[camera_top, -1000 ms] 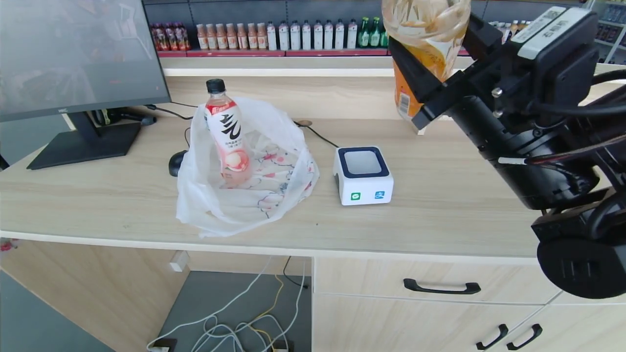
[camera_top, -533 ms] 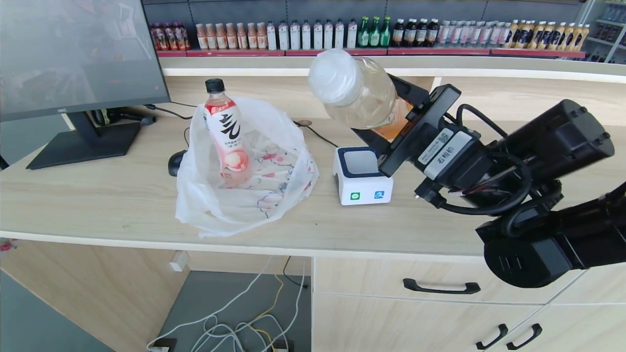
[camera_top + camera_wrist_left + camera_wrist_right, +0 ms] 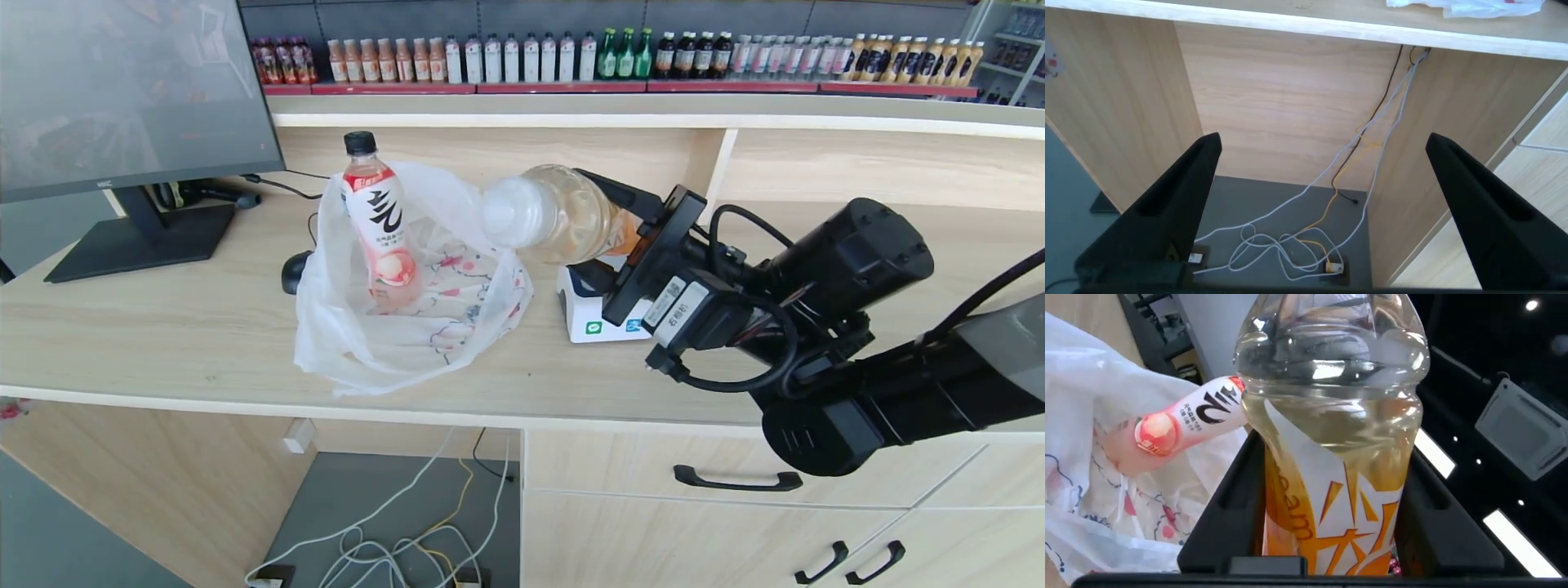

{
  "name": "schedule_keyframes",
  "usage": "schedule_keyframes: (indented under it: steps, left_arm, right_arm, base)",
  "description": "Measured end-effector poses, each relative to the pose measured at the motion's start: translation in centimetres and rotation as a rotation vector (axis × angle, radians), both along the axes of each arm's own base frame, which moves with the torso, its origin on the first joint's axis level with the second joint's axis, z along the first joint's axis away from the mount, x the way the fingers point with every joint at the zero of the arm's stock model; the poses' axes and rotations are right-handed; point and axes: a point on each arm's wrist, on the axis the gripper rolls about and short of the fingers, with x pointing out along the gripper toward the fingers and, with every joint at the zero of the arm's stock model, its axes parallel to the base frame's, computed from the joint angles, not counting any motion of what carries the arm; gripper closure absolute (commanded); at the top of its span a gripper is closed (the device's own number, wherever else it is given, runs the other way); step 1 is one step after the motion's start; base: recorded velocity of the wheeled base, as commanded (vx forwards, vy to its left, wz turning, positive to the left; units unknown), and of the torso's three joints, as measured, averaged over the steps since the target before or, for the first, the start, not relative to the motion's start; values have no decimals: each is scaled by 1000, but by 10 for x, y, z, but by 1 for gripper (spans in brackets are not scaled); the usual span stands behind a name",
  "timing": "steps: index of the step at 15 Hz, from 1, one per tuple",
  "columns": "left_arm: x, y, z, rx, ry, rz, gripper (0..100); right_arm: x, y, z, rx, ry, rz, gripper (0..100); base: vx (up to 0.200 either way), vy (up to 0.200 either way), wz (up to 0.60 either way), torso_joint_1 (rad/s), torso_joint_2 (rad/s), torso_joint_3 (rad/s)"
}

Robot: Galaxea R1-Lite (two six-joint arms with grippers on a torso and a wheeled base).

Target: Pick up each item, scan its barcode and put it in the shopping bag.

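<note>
Gripping a clear plastic bottle of pale drink with an orange label [image 3: 563, 216], we are holding it on its side in the air, our right tool [image 3: 600, 237] clamping its labelled body. Its white cap is pointing left, over the right edge of the white translucent plastic shopping bag [image 3: 457, 310]. The bottle's body is hanging above the small white box scanner [image 3: 600, 322] on the light wooden tabletop [image 3: 163, 327]. A pink-labelled bottle with a black cap [image 3: 380, 229] is standing upright inside the bag. Our left tool [image 3: 1323, 143] is hanging just out past the tabletop's near edge, its fingers spread wide around nothing.
</note>
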Motion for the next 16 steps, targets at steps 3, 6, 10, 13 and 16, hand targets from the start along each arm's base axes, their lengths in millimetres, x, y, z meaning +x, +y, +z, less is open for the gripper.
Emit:
schedule_keyframes:
  steps: [3, 6, 10, 13, 16]
  left_arm:
    - [0, 0, 0, 0, 0, -1, 0]
    - [0, 0, 0, 0, 0, -1, 0]
    - [0, 0, 0, 0, 0, -1, 0]
    - [0, 0, 0, 0, 0, 0, 0]
    - [0, 0, 0, 0, 0, -1, 0]
  right_arm:
    - [5, 0, -5, -19, -6, 3, 100]
    - [9, -3, -9, -35, -12, 3, 100]
    - [15, -2, -14, -45, -11, 0, 100]
    - [17, -1, -19, -51, -2, 0, 100]
    - [19, 0, -23, -57, 7, 2, 100]
  base:
    - [0, 0, 0, 0, 0, 0]
    - [0, 0, 0, 0, 0, 0]
    - [0, 0, 0, 0, 0, 0]
    - [0, 0, 0, 0, 0, 0]
    - [0, 0, 0, 0, 0, 0]
